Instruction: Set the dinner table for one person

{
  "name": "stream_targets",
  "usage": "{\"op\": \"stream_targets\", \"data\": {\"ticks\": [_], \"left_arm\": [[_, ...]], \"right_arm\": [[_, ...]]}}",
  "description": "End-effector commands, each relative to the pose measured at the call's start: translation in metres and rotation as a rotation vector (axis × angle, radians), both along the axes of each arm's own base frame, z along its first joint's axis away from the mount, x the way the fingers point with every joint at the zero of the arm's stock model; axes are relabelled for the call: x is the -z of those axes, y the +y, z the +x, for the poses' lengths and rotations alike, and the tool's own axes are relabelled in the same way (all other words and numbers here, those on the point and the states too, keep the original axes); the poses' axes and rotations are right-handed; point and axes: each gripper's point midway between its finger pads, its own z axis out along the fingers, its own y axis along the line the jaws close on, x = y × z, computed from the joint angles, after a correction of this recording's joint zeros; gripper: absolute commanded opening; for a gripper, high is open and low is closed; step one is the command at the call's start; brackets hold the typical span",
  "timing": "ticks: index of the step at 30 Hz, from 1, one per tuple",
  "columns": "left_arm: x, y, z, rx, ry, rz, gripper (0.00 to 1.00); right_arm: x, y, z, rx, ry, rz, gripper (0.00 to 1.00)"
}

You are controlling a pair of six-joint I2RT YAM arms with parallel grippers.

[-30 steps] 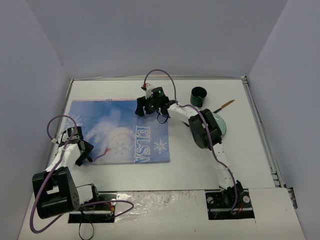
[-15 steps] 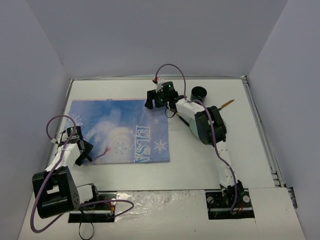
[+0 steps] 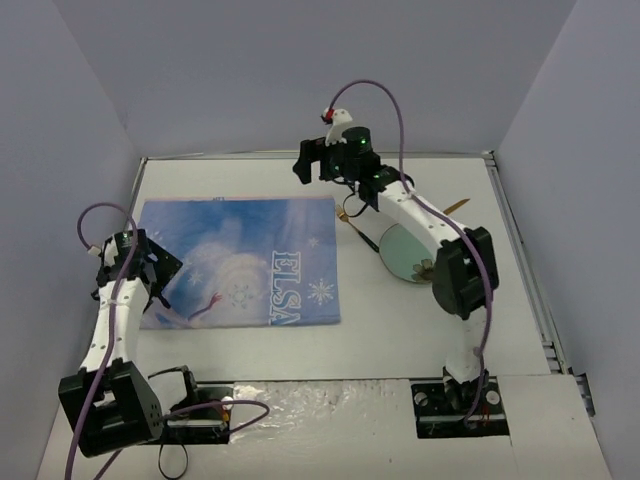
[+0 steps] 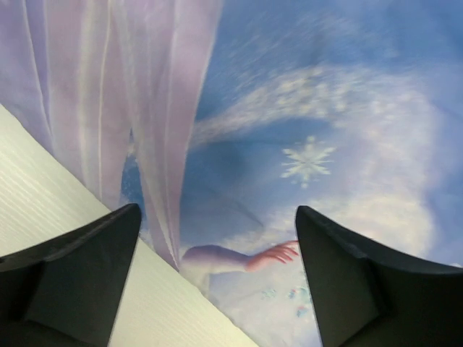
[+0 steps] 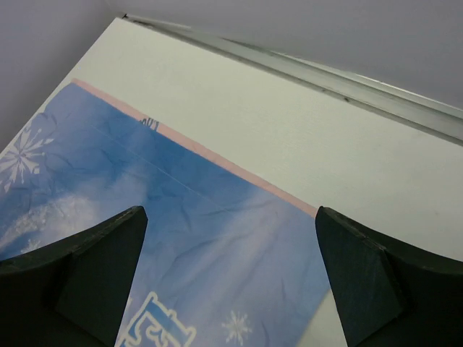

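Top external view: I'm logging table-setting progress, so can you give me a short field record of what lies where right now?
dinner table: white, metal-rimmed
placemat: blue "ELSA" print, flat on the table's left half
plate: right of the placemat, partly behind the right arm
left gripper: jaws open, empty, over the placemat's left edge
right gripper: jaws open, empty, above the placemat's far right corner

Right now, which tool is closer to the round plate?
Right. The right tool hovers behind and left of the plate; the left tool is far across the placemat, over its left edge.
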Motion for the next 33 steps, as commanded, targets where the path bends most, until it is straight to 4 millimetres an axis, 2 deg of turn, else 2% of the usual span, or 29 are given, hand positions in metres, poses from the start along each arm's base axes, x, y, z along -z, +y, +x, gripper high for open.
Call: {"op": "stream_targets", "data": {"ticks": [1, 3, 6, 8, 10, 11, 12, 13, 15, 16, 18, 20, 21, 23, 28, 33], "left_arm": [[-0.078, 0.008, 0.012, 0.125, -0.147, 0.127, 0.93], [-0.091, 0.004, 0.008, 0.180, -0.161, 0.154, 0.97], [-0.108, -0.017, 0.010, 0.304, -0.229, 0.173, 0.97], [-0.113, -0.031, 0.008, 0.392, -0.258, 0.190, 0.97], [-0.112, -0.039, 0.005, 0.468, -0.259, 0.218, 0.97], [-0.111, -0.042, 0.002, 0.493, -0.256, 0.226, 0.97], [-0.111, -0.048, -0.001, 0.529, -0.259, 0.233, 0.97], [-0.108, -0.057, -0.005, 0.577, -0.260, 0.229, 0.97], [-0.108, -0.070, -0.011, 0.635, -0.287, 0.216, 0.97], [-0.104, -0.075, -0.013, 0.653, -0.298, 0.203, 0.97], [-0.101, -0.081, -0.011, 0.677, -0.314, 0.189, 0.97], [-0.092, -0.086, -0.011, 0.701, -0.311, 0.163, 0.97], [-0.091, -0.095, -0.010, 0.736, -0.324, 0.157, 0.97], [-0.089, -0.100, -0.009, 0.759, -0.333, 0.154, 0.97], [-0.087, -0.098, -0.009, 0.760, -0.326, 0.183, 0.97], [-0.087, -0.096, -0.010, 0.757, -0.319, 0.201, 0.97]], "right_arm": [[-0.104, -0.059, -0.025, 0.210, -0.155, 0.102, 1.00], [-0.105, -0.084, -0.038, 0.279, -0.140, 0.113, 1.00], [-0.097, -0.128, -0.069, 0.406, -0.134, 0.096, 1.00], [-0.107, -0.157, -0.090, 0.497, -0.166, 0.105, 1.00], [-0.089, -0.183, -0.110, 0.575, -0.142, 0.094, 1.00], [-0.088, -0.198, -0.119, 0.623, -0.145, 0.098, 1.00], [-0.074, -0.211, -0.126, 0.672, -0.115, 0.084, 1.00], [-0.073, -0.232, -0.144, 0.745, -0.105, 0.102, 1.00], [-0.039, -0.251, -0.165, 0.784, -0.029, 0.056, 1.00], [-0.038, -0.261, -0.174, 0.800, -0.021, 0.079, 1.00], [-0.009, -0.273, -0.195, 0.820, 0.054, 0.079, 1.00], [0.015, -0.286, -0.207, 0.845, 0.131, 0.107, 1.00], [0.024, -0.289, -0.212, 0.849, 0.156, 0.124, 1.00], [0.049, -0.298, -0.223, 0.890, 0.227, 0.179, 0.99], [0.092, -0.313, -0.230, 0.919, 0.377, 0.235, 0.97], [0.121, -0.322, -0.222, 0.891, 0.465, 0.317, 0.94]]}}
